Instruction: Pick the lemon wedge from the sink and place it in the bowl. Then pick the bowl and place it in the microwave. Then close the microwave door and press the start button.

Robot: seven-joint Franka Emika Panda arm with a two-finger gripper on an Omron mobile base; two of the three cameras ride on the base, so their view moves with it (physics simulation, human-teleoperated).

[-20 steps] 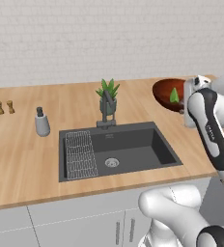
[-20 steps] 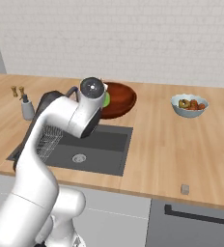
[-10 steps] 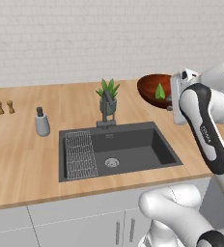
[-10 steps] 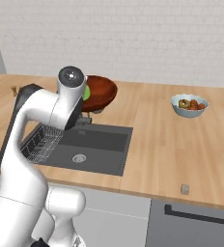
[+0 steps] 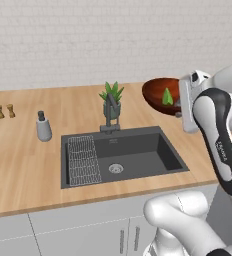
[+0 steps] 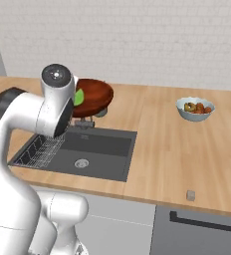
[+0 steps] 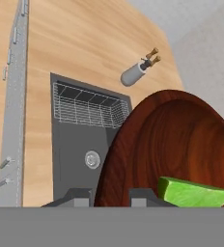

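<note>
My gripper is shut on the rim of the glossy reddish-brown bowl, which hangs lifted above the counter behind the sink's right end. One fingertip sits inside the rim, the other outside. The bright green lemon wedge lies inside the bowl, close to the fingers, also seen as a green wedge in the hand view. Below lies the dark grey sink with its round drain. From the right, the bowl shows beside my arm. The microwave and its door are out of view.
A wire rack fills the sink's left part. A dark faucet and a potted plant stand behind the basin. A grey soap dispenser and two small shakers stand left. A pale bowl of food sits far right.
The arm has swung left, carrying the bowl with the wedge a little way along behind the sink's right end. The grip has stayed the same.
</note>
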